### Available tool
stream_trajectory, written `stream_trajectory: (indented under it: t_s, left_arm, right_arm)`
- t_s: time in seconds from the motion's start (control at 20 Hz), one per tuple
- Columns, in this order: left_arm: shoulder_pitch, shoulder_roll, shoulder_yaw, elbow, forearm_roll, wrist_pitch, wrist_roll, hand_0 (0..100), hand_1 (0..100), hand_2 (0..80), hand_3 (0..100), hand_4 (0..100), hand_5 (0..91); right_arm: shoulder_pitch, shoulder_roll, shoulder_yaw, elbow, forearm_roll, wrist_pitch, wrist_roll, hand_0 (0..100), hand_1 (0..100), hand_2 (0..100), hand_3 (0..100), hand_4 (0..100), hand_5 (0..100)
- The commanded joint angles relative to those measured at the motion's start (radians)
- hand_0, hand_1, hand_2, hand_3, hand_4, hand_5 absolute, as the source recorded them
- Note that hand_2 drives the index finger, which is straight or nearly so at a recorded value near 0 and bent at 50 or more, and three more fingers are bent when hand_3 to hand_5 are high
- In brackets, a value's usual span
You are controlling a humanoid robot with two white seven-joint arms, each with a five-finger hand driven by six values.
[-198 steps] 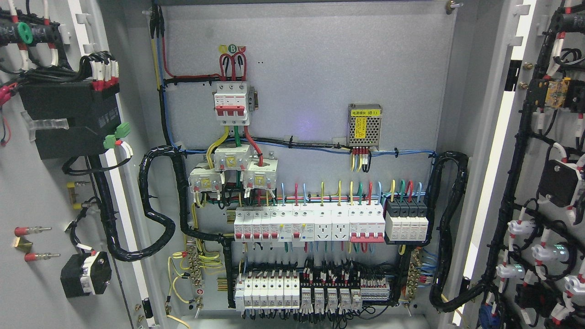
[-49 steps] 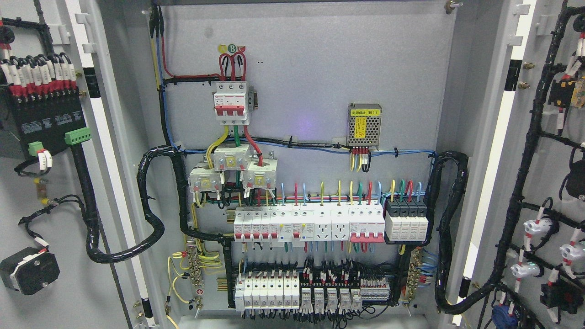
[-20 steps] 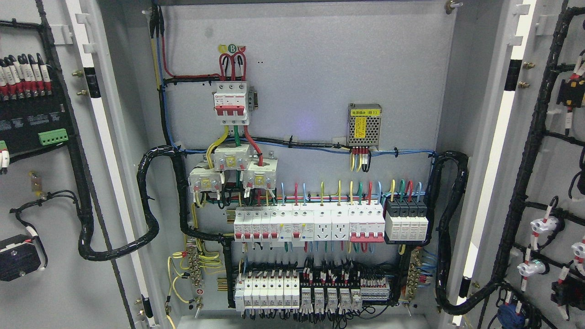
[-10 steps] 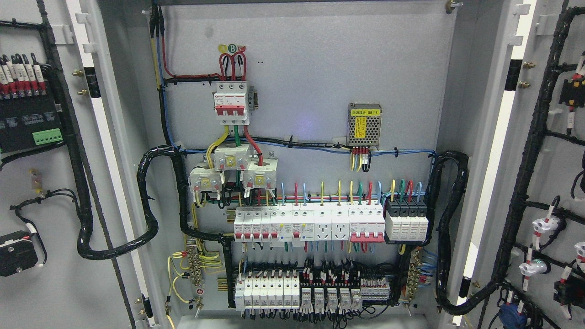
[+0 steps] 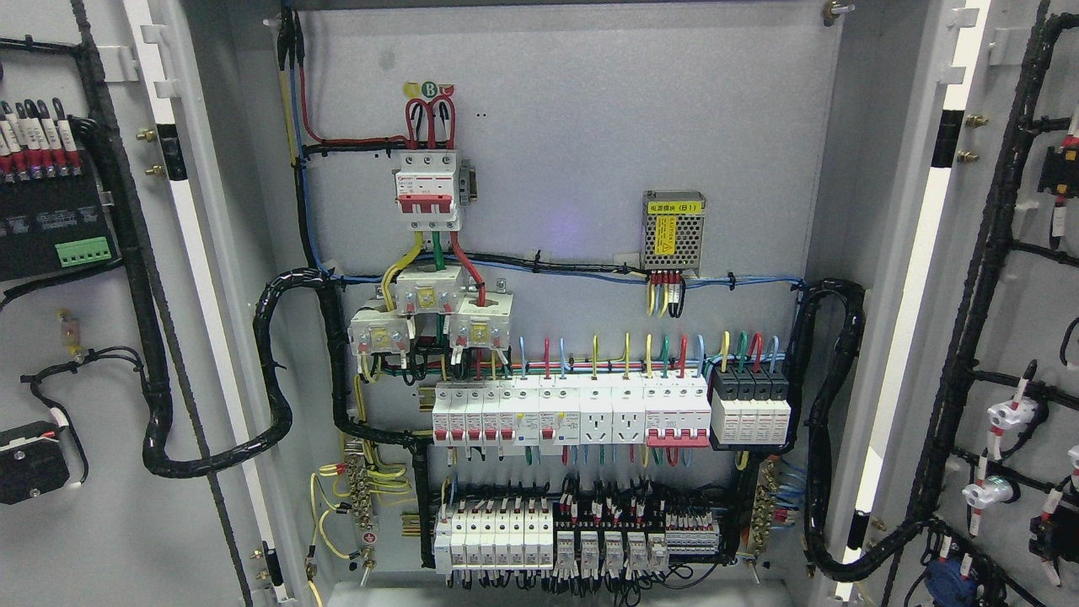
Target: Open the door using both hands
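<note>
A grey steel cabinet (image 5: 843,253) fills the head view, its back panel (image 5: 573,126) carrying a red-handled main breaker (image 5: 428,190) near the upper left, a small mesh-cased power supply (image 5: 672,230) toward the upper right, and rows of white breakers (image 5: 569,413) along the lower half. The left door (image 5: 93,539) stands swung out past the cabinet's left edge, its inner face with a black module (image 5: 50,232) turned toward the camera; the right door (image 5: 1024,337) stands likewise past the right edge, with a black wire loom (image 5: 969,337) running down it. Each door's long axis is upright, hinged at the cabinet's side. Neither robot hand shows, so I cannot tell how their fingers stand, nor which is nearer either door. Judging from this, both leaves look fully open and the task seems nearly done.
</note>
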Motion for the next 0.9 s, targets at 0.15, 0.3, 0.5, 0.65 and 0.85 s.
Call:
stream_trajectory:
  t_s: [0.15, 0.3, 0.5, 0.65, 0.85]
  left_arm:
    - [0.009, 0.000, -0.004, 0.022, 0.001, 0.000, -0.001, 0, 0, 0.0, 0, 4, 0.0]
    - [0.014, 0.000, -0.005, 0.014, 0.007, -0.003, 0.001, 0, 0, 0.0, 0, 4, 0.0]
    - [0.021, 0.002, -0.022, 0.005, 0.012, -0.011, 0.001, 0, 0, 0.0, 0, 4, 0.0]
    - [0.023, 0.002, -0.036, -0.009, 0.013, -0.014, -0.001, 0, 0, 0.0, 0, 4, 0.0]
    - [0.028, 0.002, -0.057, -0.038, 0.024, -0.017, 0.001, 0, 0, 0.0, 0, 4, 0.0]
  right_arm:
    - [-0.007, -0.003, -0.018, 0.075, -0.001, 0.000, 0.004, 0, 0, 0, 0, 0, 0]
    - [-0.013, -0.003, -0.019, 0.090, -0.001, 0.000, 0.004, 0, 0, 0, 0, 0, 0]
    - [-0.039, -0.001, -0.021, 0.121, -0.003, 0.000, 0.004, 0, 0, 0, 0, 0, 0]
    - [-0.039, -0.001, -0.025, 0.116, -0.003, 0.000, 0.004, 0, 0, 0, 0, 0, 0]
    - [-0.042, -0.001, -0.025, 0.115, -0.008, 0.000, 0.006, 0, 0, 0, 0, 0, 0]
